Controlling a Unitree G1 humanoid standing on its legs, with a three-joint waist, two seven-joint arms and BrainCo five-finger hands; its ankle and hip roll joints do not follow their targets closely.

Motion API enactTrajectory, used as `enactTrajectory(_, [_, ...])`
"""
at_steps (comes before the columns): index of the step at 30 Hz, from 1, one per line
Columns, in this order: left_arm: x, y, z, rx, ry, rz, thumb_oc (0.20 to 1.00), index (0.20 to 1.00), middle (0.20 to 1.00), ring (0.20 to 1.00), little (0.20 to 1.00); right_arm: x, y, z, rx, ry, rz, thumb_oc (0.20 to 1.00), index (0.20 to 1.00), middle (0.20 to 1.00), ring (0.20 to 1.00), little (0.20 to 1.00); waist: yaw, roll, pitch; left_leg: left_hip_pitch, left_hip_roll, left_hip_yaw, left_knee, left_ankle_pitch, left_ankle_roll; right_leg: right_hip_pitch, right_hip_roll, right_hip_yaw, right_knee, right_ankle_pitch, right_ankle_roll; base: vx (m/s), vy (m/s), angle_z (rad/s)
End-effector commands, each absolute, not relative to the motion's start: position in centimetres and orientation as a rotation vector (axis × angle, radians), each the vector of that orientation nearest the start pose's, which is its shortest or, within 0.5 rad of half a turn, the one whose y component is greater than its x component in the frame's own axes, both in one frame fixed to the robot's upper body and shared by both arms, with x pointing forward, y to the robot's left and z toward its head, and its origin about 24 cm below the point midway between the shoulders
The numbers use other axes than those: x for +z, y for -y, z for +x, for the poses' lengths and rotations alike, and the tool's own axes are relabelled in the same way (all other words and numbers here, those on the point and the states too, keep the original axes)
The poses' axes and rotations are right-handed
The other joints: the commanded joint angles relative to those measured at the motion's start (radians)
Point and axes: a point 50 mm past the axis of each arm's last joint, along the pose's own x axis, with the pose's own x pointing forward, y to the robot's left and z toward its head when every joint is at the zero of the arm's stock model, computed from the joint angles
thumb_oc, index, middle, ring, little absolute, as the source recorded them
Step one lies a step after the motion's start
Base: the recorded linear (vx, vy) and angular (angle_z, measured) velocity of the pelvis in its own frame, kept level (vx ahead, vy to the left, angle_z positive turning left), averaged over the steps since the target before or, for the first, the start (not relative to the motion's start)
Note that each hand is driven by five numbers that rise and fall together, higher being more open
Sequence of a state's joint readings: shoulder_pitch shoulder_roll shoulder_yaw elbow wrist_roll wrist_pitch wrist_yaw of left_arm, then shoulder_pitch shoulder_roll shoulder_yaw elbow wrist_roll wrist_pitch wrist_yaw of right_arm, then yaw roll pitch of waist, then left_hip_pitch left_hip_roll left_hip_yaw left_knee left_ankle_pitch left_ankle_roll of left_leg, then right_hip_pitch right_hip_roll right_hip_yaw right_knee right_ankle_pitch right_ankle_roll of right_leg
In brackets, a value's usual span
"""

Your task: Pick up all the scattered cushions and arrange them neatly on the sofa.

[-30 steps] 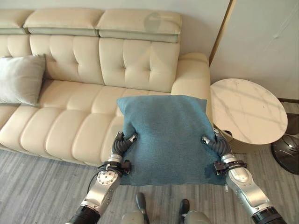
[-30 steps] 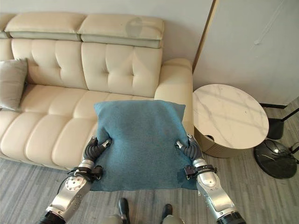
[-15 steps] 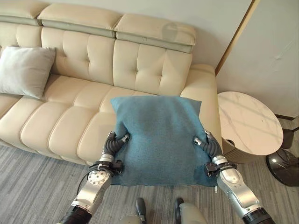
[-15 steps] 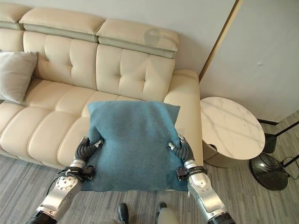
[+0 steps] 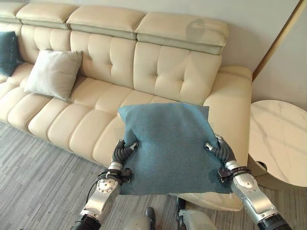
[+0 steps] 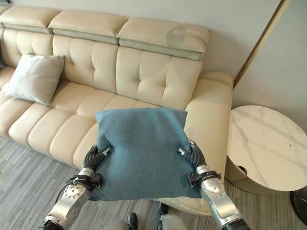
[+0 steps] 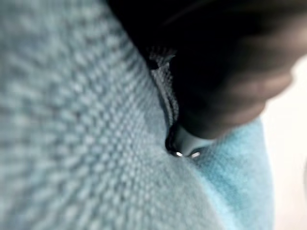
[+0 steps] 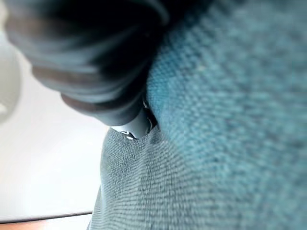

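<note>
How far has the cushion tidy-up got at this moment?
Done: a grey cushion leans against the cream sofa's backrest, with a dark teal cushion at the far end. In hand: the left hand and right hand pinch a blue cushion above the seat. Left: setting it down.

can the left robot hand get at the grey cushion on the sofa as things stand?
Probably not. The left robot hand is pinching one side of the blue cushion, with the right robot hand on the other. The grey cushion leans on the backrest well away to the left.
</note>
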State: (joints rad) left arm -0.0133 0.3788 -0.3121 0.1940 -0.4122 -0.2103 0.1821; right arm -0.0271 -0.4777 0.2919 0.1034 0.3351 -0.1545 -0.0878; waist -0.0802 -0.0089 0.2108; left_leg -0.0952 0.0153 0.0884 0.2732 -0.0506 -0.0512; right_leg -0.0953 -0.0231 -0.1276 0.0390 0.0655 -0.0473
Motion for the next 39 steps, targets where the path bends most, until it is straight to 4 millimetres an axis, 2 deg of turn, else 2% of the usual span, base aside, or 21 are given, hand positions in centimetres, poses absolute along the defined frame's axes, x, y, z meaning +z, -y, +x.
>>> enactTrajectory(1, [5.9, -12.7, 25.6, -0.266, 0.187, -0.079, 0.200, 0.200, 0.200, 0.200, 0.200, 7.3, 14.3, 24.9, 0.339, 0.217, -0.035, 0.200, 0.200, 0.200, 0.200, 0.200, -0.005, -0.050, -0.070, 0.020, 0.005, 0.003, -0.017, -0.097, -0.006, 0.008, -0.021, 0.045, -0.014, -0.086, 0.129, 0.19, 0.081, -0.43])
enactTrajectory(2, [5.9, -12.7, 25.6, -0.269, 0.187, -0.072, 0.200, 0.200, 0.200, 0.200, 0.200, 7.2, 14.4, 24.9, 0.339, 0.211, -0.047, 0.200, 0.200, 0.200, 0.200, 0.200, 0.004, -0.050, -0.071, -0.011, 0.023, -0.038, -0.085, -0.063, -0.011, 0.015, -0.021, 0.063, -0.007, -0.100, 0.126, 0.15, 0.063, -0.61])
enactTrajectory(6, [5.9, -12.8, 25.6, -0.252, 0.186, -0.071, 0.200, 0.200, 0.200, 0.200, 0.200, 7.1, 14.4, 25.1, 0.328, 0.210, -0.063, 0.200, 0.200, 0.200, 0.200, 0.200, 0.020, -0.047, -0.064, -0.049, 0.044, -0.116, -0.158, 0.014, -0.030, 0.029, -0.018, 0.096, -0.005, -0.116, 0.124, 0.14, 0.092, -0.41])
enactTrajectory(8, [6.2, -12.8, 25.8, -0.236, 0.201, -0.077, 0.200, 0.200, 0.200, 0.200, 0.200, 7.1, 14.3, 25.5, 0.317, 0.212, -0.090, 0.200, 0.200, 0.200, 0.200, 0.200, 0.031, -0.036, -0.062, -0.087, 0.053, -0.200, -0.204, 0.066, -0.049, 0.044, -0.017, 0.140, 0.003, -0.128, 0.128, 0.25, 0.299, -0.69])
enactTrajectory(9, [6.1, -12.6, 25.8, -0.249, 0.198, -0.089, 0.200, 0.200, 0.200, 0.200, 0.200, 7.0, 14.5, 25.6, 0.319, 0.207, -0.111, 0.200, 0.200, 0.200, 0.200, 0.200, 0.024, -0.019, -0.074, -0.058, 0.066, -0.192, -0.245, 0.061, -0.048, 0.057, -0.023, 0.156, 0.009, -0.144, 0.135, 0.22, 0.292, -0.94])
enactTrajectory(11, [6.0, -12.5, 25.7, -0.252, 0.195, -0.089, 0.200, 0.200, 0.200, 0.200, 0.200, 7.0, 14.5, 25.6, 0.321, 0.206, -0.115, 0.200, 0.200, 0.200, 0.200, 0.200, 0.025, -0.017, -0.078, -0.045, 0.066, -0.182, -0.250, 0.060, -0.046, 0.060, -0.029, 0.162, 0.013, -0.143, 0.138, 0.15, 0.214, -0.63])
enactTrajectory(18, [6.3, -13.5, 26.0, -0.236, 0.202, -0.049, 0.200, 0.200, 0.200, 0.200, 0.200, 7.2, 12.6, 26.5, 0.360, 0.212, -0.090, 0.200, 0.200, 0.200, 0.200, 0.200, 0.039, -0.041, -0.085, -0.024, 0.002, -0.094, -0.194, -0.001, 0.021, 0.040, -0.102, 0.236, 0.044, -0.116, 0.186, 0.13, 0.232, -0.42])
enactTrajectory(21, [6.4, -13.7, 26.1, -0.229, 0.208, -0.043, 0.200, 0.200, 0.200, 0.200, 0.200, 7.5, 12.1, 26.8, 0.367, 0.223, -0.086, 0.200, 0.200, 0.200, 0.200, 0.200, 0.045, -0.043, -0.083, -0.027, -0.001, -0.084, -0.188, -0.006, 0.026, 0.029, -0.105, 0.242, 0.048, -0.112, 0.190, 0.00, 0.068, -0.42])
enactTrajectory(22, [7.4, -14.5, 26.7, -0.181, 0.254, -0.013, 0.200, 0.200, 0.200, 0.200, 0.200, 9.1, 10.0, 27.9, 0.406, 0.289, -0.073, 0.200, 0.200, 0.200, 0.200, 0.200, 0.064, -0.044, -0.069, -0.052, -0.005, -0.045, -0.177, -0.014, 0.037, -0.015, -0.116, 0.229, 0.051, -0.087, 0.200, -0.05, 0.108, -0.21])
enactTrajectory(24, [8.0, -15.1, 27.1, -0.147, 0.283, 0.007, 0.200, 0.200, 0.200, 0.200, 0.200, 10.2, 8.7, 28.4, 0.420, 0.335, -0.061, 0.200, 0.200, 0.200, 0.200, 0.200, 0.075, -0.044, -0.060, -0.076, -0.008, -0.026, -0.176, -0.016, 0.040, -0.045, -0.123, 0.213, 0.043, -0.070, 0.204, -0.07, 0.086, -0.70])
enactTrajectory(25, [8.8, -15.4, 27.9, -0.102, 0.322, 0.006, 0.200, 0.200, 0.200, 0.200, 0.200, 11.9, 7.5, 29.1, 0.431, 0.402, -0.057, 0.200, 0.200, 0.200, 0.200, 0.200, 0.080, -0.042, -0.045, -0.114, -0.011, -0.022, -0.170, -0.012, 0.040, -0.078, -0.132, 0.206, 0.034, -0.054, 0.206, -0.21, 0.043, -0.76])
enactTrajectory(26, [11.6, -15.6, 30.2, -0.019, 0.433, 0.019, 0.200, 0.200, 0.200, 0.200, 0.200, 15.8, 5.2, 30.4, 0.421, 0.543, -0.060, 0.200, 0.200, 0.200, 0.200, 0.200, 0.086, -0.034, -0.019, -0.193, -0.021, -0.024, -0.162, -0.001, 0.036, -0.150, -0.139, 0.207, 0.021, -0.026, 0.204, -0.20, 0.032, -0.22])
enactTrajectory(27, [11.7, -15.6, 30.3, -0.018, 0.436, 0.019, 0.200, 0.200, 0.200, 0.200, 0.200, 15.8, 5.2, 30.5, 0.420, 0.545, -0.060, 0.200, 0.200, 0.200, 0.200, 0.200, 0.085, -0.034, -0.020, -0.199, -0.021, -0.024, -0.160, -0.001, 0.036, -0.156, -0.139, 0.207, 0.022, -0.026, 0.204, -0.24, -0.005, 0.18])
enactTrajectory(28, [15.6, -15.5, 32.3, 0.036, 0.569, 0.029, 0.200, 0.200, 0.200, 0.200, 0.200, 19.8, 3.8, 31.5, 0.398, 0.686, -0.111, 0.200, 0.200, 0.200, 0.200, 0.200, 0.092, -0.024, -0.005, -0.264, -0.025, -0.028, -0.154, 0.012, 0.027, -0.215, -0.141, 0.205, 0.021, -0.014, 0.201, -0.14, -0.015, 0.19])
enactTrajectory(29, [17.9, -15.4, 33.3, 0.063, 0.640, 0.050, 0.200, 0.200, 0.200, 0.200, 0.200, 21.7, 3.0, 32.2, 0.374, 0.739, -0.124, 0.200, 0.200, 0.200, 0.200, 0.200, 0.096, -0.021, -0.006, -0.299, -0.025, -0.030, -0.155, 0.028, 0.020, -0.250, -0.142, 0.204, 0.020, -0.005, 0.201, -0.18, -0.044, 0.17])
enactTrajectory(30, [21.8, -14.9, 34.8, 0.102, 0.746, 0.057, 0.200, 0.200, 0.200, 0.200, 0.200, 25.1, 2.1, 33.1, 0.316, 0.832, -0.156, 0.200, 0.200, 0.200, 0.200, 0.200, 0.106, -0.015, -0.006, -0.334, -0.021, -0.043, -0.167, 0.043, 0.011, -0.285, -0.142, 0.197, 0.016, -0.002, 0.201, -0.12, -0.042, 0.09])
enactTrajectory(33, [28.2, -14.5, 36.3, 0.181, 0.883, 0.008, 0.200, 0.200, 0.200, 0.200, 0.200, 29.3, 0.3, 33.7, 0.246, 0.929, -0.184, 0.200, 0.200, 0.200, 0.200, 0.200, 0.118, -0.011, 0.014, -0.392, -0.016, -0.061, -0.181, 0.076, -0.005, -0.347, -0.139, 0.184, 0.025, 0.000, 0.207, -0.08, -0.049, 0.10])
enactTrajectory(35, [32.9, -14.2, 37.1, 0.228, 0.945, 0.013, 0.200, 0.200, 0.200, 0.200, 0.200, 32.7, -0.2, 34.2, 0.175, 0.988, -0.242, 0.200, 0.200, 0.200, 0.200, 0.200, 0.124, 0.000, 0.037, -0.427, -0.013, -0.080, -0.191, 0.092, -0.013, -0.391, -0.136, 0.173, 0.046, -0.009, 0.210, -0.07, -0.049, 0.04])
enactTrajectory(36, [33.1, -14.1, 37.1, 0.228, 0.949, 0.012, 0.200, 0.200, 0.200, 0.200, 0.200, 32.9, -0.2, 34.2, 0.174, 0.992, -0.241, 0.200, 0.200, 0.200, 0.200, 0.200, 0.123, -0.001, 0.038, -0.432, -0.014, -0.081, -0.192, 0.098, -0.013, -0.396, -0.137, 0.172, 0.045, -0.004, 0.210, -0.04, -0.035, 0.13])
enactTrajectory(38, [36.3, -13.9, 37.2, 0.255, 0.985, 0.045, 0.200, 0.200, 0.200, 0.200, 0.200, 35.3, -0.1, 34.5, 0.117, 1.027, -0.280, 0.200, 0.200, 0.200, 0.200, 0.200, 0.127, 0.008, 0.054, -0.458, -0.016, -0.095, -0.198, 0.110, -0.018, -0.424, -0.135, 0.167, 0.057, -0.010, 0.212, -0.06, -0.045, 0.29])
enactTrajectory(39, [40.2, -13.3, 36.9, 0.288, 1.029, 0.159, 0.200, 0.200, 0.200, 0.200, 0.200, 39.1, 1.9, 35.2, -0.018, 1.066, -0.328, 0.200, 0.200, 0.200, 0.200, 0.200, 0.139, 0.026, 0.072, -0.496, -0.020, -0.123, -0.212, 0.129, -0.024, -0.461, -0.137, 0.150, 0.080, -0.027, 0.218, -0.06, -0.061, 0.32])
